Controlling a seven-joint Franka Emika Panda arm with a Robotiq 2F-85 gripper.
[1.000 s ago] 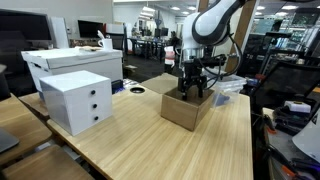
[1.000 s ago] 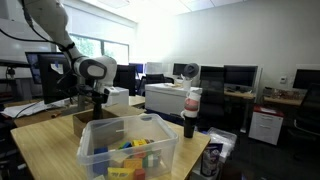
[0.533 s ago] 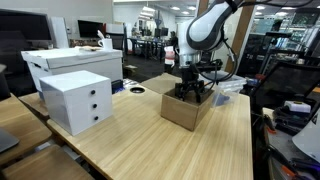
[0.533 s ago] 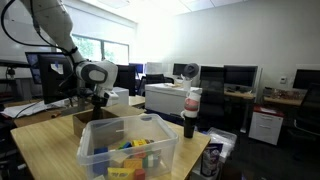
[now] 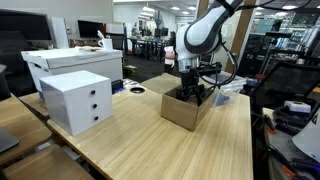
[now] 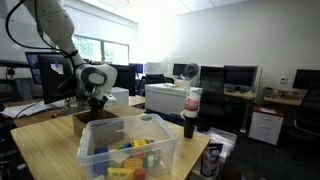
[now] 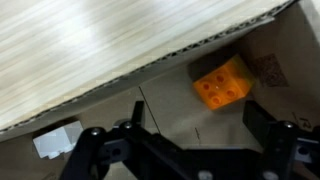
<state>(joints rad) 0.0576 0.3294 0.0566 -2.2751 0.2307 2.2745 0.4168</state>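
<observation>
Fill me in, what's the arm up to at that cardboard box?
The arm hangs with its jaws at the mouth of the open cardboard box on the wooden table. The jaws stand wide open and hold nothing. In the wrist view an orange block and a white block lie on the box floor, neither of them between the jaws.

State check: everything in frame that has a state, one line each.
gripper: open, lowered into the box, holding nothing
cardboard box: top open, upright on the table
orange block: loose on the box floor, clear of the fingers
white block: loose on the box floor, not gripped
drawer unit: all drawers shut
clear bin: no lid, coloured pieces inside
</observation>
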